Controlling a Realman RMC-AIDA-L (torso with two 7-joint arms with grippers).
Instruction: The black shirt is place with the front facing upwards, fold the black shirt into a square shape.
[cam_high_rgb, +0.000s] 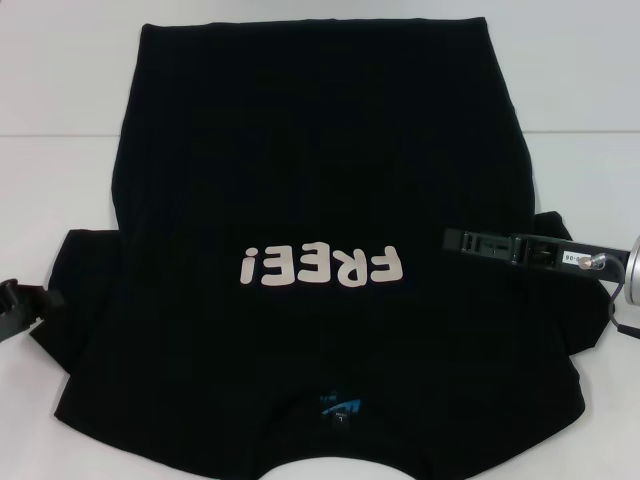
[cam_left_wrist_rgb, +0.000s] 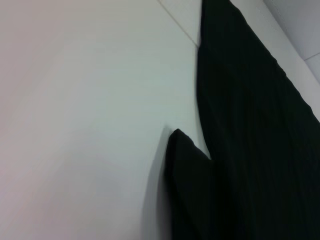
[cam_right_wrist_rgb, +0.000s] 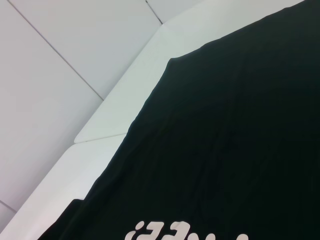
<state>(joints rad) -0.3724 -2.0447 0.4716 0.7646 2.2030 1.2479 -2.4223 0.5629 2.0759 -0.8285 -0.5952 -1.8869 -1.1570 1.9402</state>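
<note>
Your broad white desk (cam_high_rgb: 60, 90) carries the large black soft cloth T-shirt (cam_high_rgb: 320, 180), which lies spread nearly flat, front up, collar and small blue neck label (cam_high_rgb: 338, 408) nearest the robot, hem at the far side. Both short sleeves are out to the sides, so judge the folding as barely begun: sleeves, sides and length are all left to do. The cream block letters "FREE!" (cam_high_rgb: 318, 265) read upside down from the head view. Your right hand (cam_high_rgb: 455, 241) lies low over the shirt's right sleeve area, beside the lettering; whether it is open or closed, you cannot tell. Your left hand (cam_high_rgb: 15, 300) sits at the left sleeve's edge, grip likewise unclear.
</note>
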